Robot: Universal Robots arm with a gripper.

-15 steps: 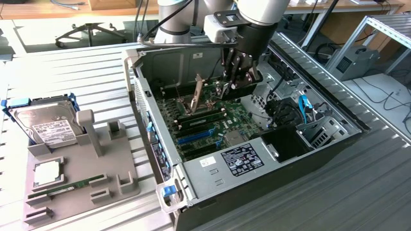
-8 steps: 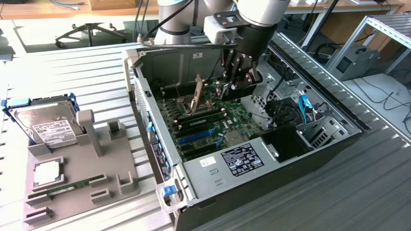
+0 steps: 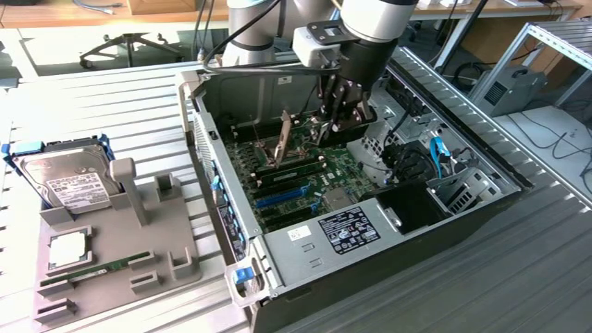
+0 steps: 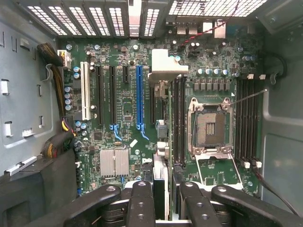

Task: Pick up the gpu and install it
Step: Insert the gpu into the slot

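- The gripper (image 3: 333, 125) hangs inside the open computer case (image 3: 277, 263), above the motherboard (image 3: 306, 173).
- Claw state: the jaws stand mostly closed. In the wrist view the gripper (image 4: 164, 194) has a thin card seen edge-on clamped between its inner fingers (image 4: 141, 189). This is judged to be the gpu (image 4: 161, 161), so it is in hand and clear of the board rather than seated.
- Location of the gpu: it runs straight out from the fingers. Its pale metal end bracket (image 4: 166, 66) is at the far end, close to the vented rear slot covers (image 4: 113, 21).
- Long axis: the card's edge runs parallel to the long blue expansion slot (image 4: 139, 94), with the bracket end facing the rear wall. Orientation appears correct for seating.
- Governing relation: the card is not over the blue slot. It is offset sideways toward the CPU socket (image 4: 210, 127), over the strip between the blue slot and the nearest memory slots (image 4: 179, 118).
- In the exterior view the blue slots (image 3: 277, 199) lie at about seven o'clock from the gripper.
- A hard drive (image 3: 69, 182) on the grey parts tray (image 3: 129, 250) lies well apart, at about eight o'clock from the gripper.
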